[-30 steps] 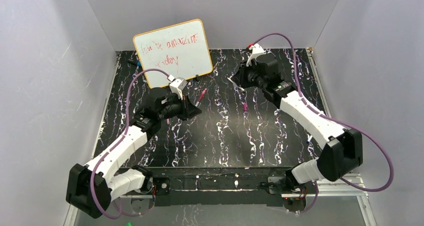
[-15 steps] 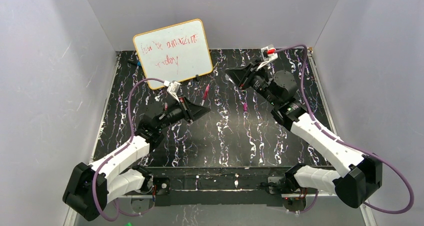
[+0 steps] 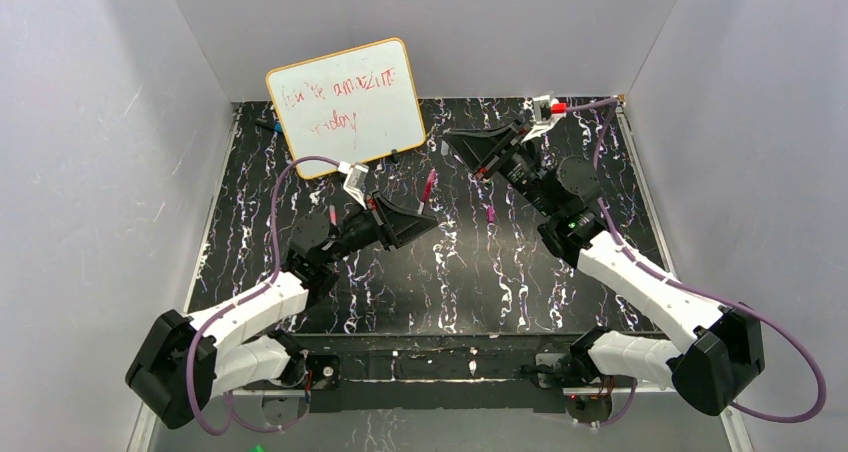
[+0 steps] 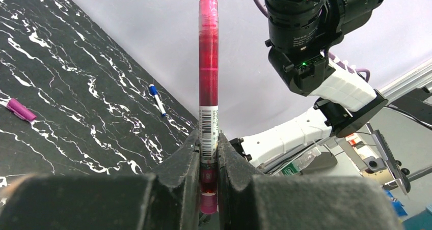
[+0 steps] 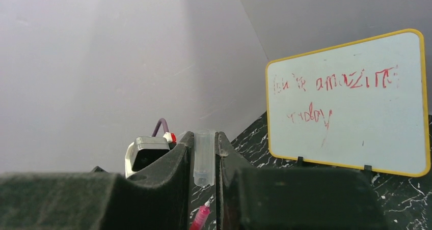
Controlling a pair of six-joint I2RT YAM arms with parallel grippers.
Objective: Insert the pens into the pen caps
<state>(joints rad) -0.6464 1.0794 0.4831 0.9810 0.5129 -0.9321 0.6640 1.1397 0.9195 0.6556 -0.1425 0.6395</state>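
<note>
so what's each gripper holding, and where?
Left gripper clamps the pink-red pen near its labelled rear end; right gripper pinches a translucent pen cap across its sides.

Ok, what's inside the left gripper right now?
A pink-red pen, clamped near its back end by the left gripper, tip pointing outward. Its label shows in the gap; the sides under the pads are hidden.

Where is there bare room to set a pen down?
Bare: the near middle of the table, between left arm and right arm, and the left strip between whiteboard and left arm. Crowded: before the whiteboard, where the left end effector with pen, the right end effector and a loose cap gather.
</note>
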